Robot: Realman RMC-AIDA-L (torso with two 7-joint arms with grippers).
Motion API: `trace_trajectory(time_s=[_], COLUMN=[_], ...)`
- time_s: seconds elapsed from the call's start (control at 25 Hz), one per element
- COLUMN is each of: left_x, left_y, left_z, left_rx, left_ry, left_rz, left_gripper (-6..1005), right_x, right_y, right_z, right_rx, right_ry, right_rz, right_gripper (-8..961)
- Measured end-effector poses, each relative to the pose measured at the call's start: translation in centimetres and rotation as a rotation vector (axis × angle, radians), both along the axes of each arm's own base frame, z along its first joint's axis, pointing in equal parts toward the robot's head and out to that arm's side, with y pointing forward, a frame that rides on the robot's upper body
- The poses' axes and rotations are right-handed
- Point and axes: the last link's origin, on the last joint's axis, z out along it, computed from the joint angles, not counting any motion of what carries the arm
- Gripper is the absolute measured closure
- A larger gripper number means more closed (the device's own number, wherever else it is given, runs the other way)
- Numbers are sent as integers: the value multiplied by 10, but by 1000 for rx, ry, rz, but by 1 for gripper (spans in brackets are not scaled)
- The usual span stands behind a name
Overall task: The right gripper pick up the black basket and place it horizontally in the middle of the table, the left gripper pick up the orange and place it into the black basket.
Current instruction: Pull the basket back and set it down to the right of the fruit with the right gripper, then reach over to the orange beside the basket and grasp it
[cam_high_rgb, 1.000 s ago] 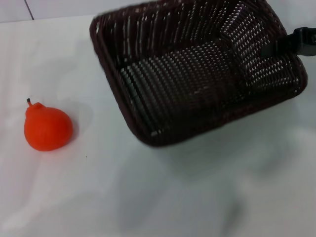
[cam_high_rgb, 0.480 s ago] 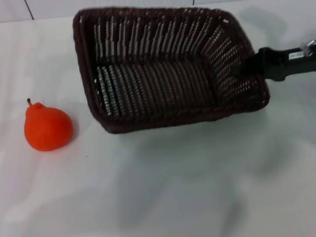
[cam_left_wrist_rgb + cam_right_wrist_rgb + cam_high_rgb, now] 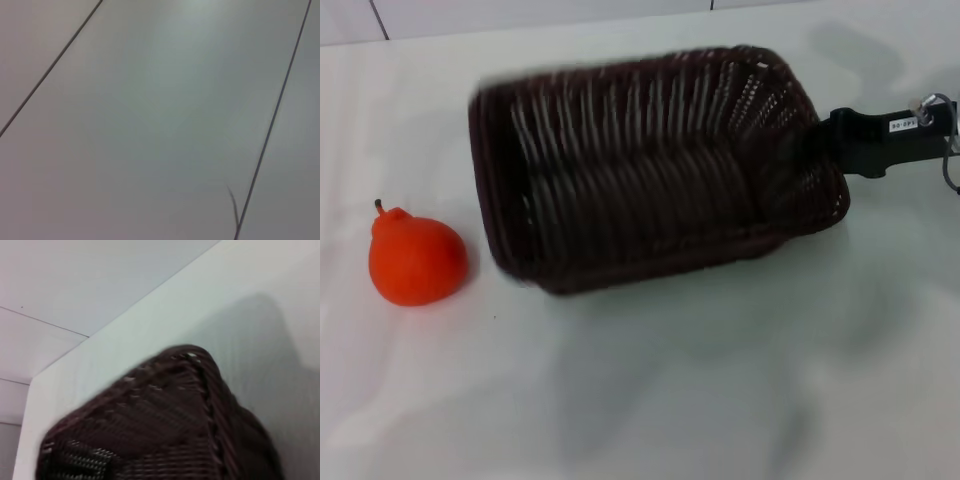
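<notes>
Dark wicker, the black basket (image 3: 650, 170), pinched by the right gripper (image 3: 825, 140), should land flat mid-bench (image 3: 720, 380).

Head cam overhead; wrist cams close.

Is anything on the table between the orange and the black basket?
No. Only bare white table lies between the orange and the black basket. The right hand holds the basket at its right end. The left hand is out of view.
</notes>
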Motion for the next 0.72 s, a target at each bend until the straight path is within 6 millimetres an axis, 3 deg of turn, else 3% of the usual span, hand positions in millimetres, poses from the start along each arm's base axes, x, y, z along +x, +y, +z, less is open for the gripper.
trace_trajectory(time_s=[0.4,0.72], left_x=[0,0], left_y=[0,-2], left_z=[0,-7], left_rx=[-2,-82], left_ry=[1,38], left_rz=[-1,-17], left_gripper=[112,114], right_x=[0,7], right_y=[-1,-1], right_z=[-2,8], right_rx=[5,30], right_ry=[18,13], right_rz=[-10,-19], right_gripper=[596,255])
